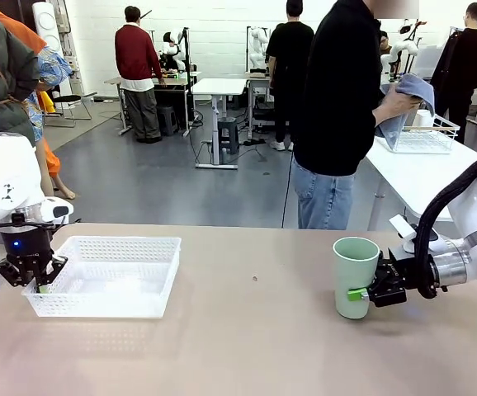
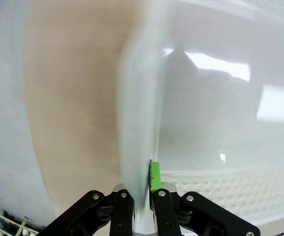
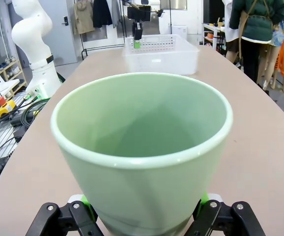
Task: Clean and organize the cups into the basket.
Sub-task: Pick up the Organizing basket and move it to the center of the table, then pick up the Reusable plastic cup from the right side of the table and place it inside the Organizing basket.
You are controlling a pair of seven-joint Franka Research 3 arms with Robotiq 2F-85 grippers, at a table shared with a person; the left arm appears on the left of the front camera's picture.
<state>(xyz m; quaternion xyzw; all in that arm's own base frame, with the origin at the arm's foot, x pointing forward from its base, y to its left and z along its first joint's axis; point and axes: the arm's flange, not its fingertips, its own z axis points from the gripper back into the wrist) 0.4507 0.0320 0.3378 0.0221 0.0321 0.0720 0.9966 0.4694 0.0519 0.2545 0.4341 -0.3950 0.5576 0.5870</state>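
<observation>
A pale mint green cup (image 1: 354,272) stands upright on the tan table at the right, and my right gripper (image 1: 356,294) is shut on its lower part from the side. In the right wrist view the cup (image 3: 142,157) is empty, with its mouth open toward the camera and the right gripper (image 3: 142,217) clamped round its base. The white perforated basket (image 1: 110,242) sits at the left and holds nothing. My left gripper (image 1: 39,285) is shut on the basket's left wall (image 2: 137,123), with one finger on each side of it.
Beyond the table a person in black rubs something with a blue cloth (image 1: 409,92). A white wire basket (image 1: 424,137) stands on a white side table behind. The tan table (image 1: 247,346) lies bare between basket and cup.
</observation>
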